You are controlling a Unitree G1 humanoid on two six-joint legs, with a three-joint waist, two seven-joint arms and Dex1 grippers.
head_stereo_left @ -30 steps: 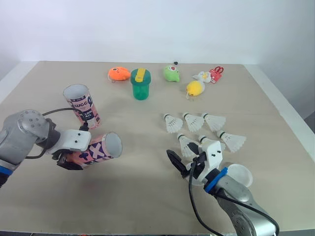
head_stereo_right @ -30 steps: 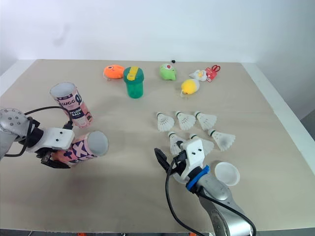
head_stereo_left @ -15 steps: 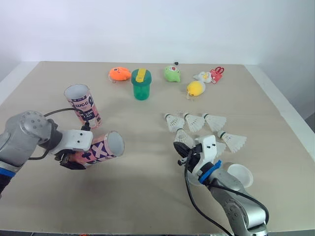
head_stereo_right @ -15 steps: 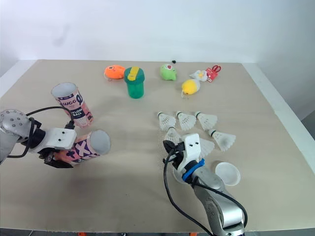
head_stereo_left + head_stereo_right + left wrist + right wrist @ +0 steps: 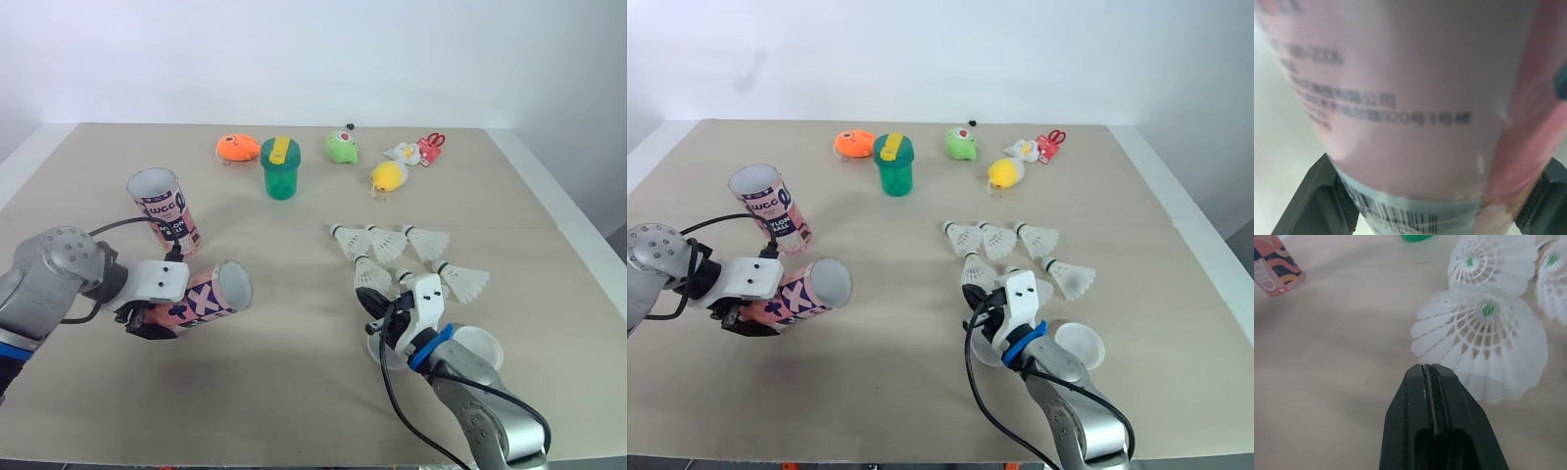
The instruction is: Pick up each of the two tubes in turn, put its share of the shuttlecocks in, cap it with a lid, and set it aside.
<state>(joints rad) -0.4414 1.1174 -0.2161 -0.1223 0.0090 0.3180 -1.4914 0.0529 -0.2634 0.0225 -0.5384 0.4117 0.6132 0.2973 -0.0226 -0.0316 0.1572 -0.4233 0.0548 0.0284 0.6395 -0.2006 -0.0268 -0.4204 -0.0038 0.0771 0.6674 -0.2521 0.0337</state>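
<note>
Two tubes, pink-printed, both uncapped. One tube [image 5: 196,302] is held on its side over the left part of the table [image 5: 294,392], clamped between the left gripper's [image 5: 147,319] fingers [image 5: 1320,196], mouth turned toward the shuttlecocks [image 5: 384,242]. The second tube [image 5: 167,211] stands upright just behind it. Contents of either cannot be made out. One shuttlecock is partly hidden by the right gripper [image 5: 1431,368], its fingers pressed together, empty. A white lid [image 5: 477,348] is partly covered by that arm.
</note>
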